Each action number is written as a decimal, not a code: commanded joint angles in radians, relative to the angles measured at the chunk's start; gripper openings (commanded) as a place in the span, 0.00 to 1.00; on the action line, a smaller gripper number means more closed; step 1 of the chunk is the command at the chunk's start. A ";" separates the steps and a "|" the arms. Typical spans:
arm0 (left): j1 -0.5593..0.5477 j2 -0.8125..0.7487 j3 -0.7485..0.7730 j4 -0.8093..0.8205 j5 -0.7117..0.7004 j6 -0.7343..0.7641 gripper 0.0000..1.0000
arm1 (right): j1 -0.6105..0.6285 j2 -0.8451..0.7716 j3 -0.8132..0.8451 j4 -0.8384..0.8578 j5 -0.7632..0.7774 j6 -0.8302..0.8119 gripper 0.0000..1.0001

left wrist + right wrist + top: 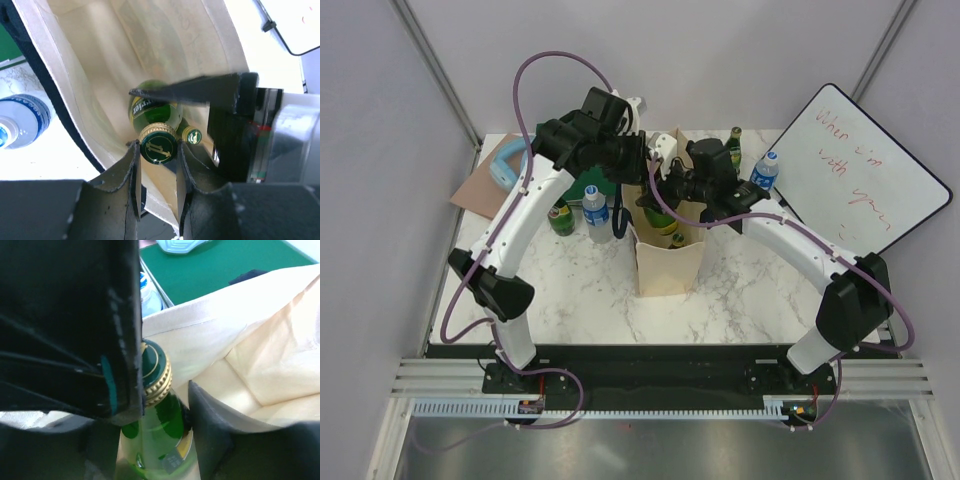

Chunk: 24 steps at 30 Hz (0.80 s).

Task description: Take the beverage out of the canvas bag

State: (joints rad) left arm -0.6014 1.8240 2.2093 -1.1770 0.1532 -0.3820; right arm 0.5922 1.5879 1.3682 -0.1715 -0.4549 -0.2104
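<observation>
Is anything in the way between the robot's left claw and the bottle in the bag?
Nothing visible. The gold cap of the green glass bottle sits right between the fingers of the left gripper, inside the open cream canvas bag. A black finger of the right gripper lies across the bottle too, so it might crowd the way out.

Left arm [525, 215] and right arm [800, 235] arch inward, wrists bent down; right gripper [166, 390] sits just beyond the tips of the left gripper [157, 146], both narrowly parted.
</observation>
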 commanded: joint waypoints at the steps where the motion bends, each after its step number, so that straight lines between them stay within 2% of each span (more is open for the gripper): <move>1: -0.005 -0.095 0.072 0.135 0.075 -0.073 0.02 | 0.006 0.017 -0.008 0.033 0.013 0.048 0.31; 2: -0.003 -0.094 0.070 0.139 0.075 -0.077 0.02 | 0.008 0.017 -0.004 0.033 0.015 0.052 0.20; 5: 0.000 -0.098 0.067 0.145 0.082 -0.098 0.02 | 0.006 0.017 0.005 0.038 0.019 0.071 0.04; 7: 0.005 -0.104 0.063 0.151 0.085 -0.119 0.04 | 0.003 0.015 0.009 0.044 0.016 0.094 0.00; 10: 0.017 -0.123 0.037 0.172 0.098 -0.155 0.21 | -0.002 0.017 0.019 0.056 0.002 0.115 0.00; 11: 0.018 -0.129 0.017 0.191 0.101 -0.164 0.34 | -0.002 0.015 0.023 0.058 -0.001 0.127 0.00; 14: 0.026 -0.155 -0.023 0.215 0.112 -0.192 0.49 | -0.006 0.017 0.029 0.063 -0.018 0.143 0.00; 19: 0.037 -0.180 -0.048 0.244 0.117 -0.202 0.61 | -0.015 0.018 0.025 0.072 -0.034 0.155 0.00; 24: 0.052 -0.213 -0.080 0.254 0.077 -0.189 0.62 | -0.031 0.011 0.019 0.086 -0.053 0.175 0.00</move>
State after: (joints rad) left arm -0.5560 1.6543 2.1525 -0.9920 0.2203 -0.5369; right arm 0.5678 1.6337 1.3636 -0.2001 -0.4648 -0.0753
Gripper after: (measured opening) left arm 0.616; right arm 0.534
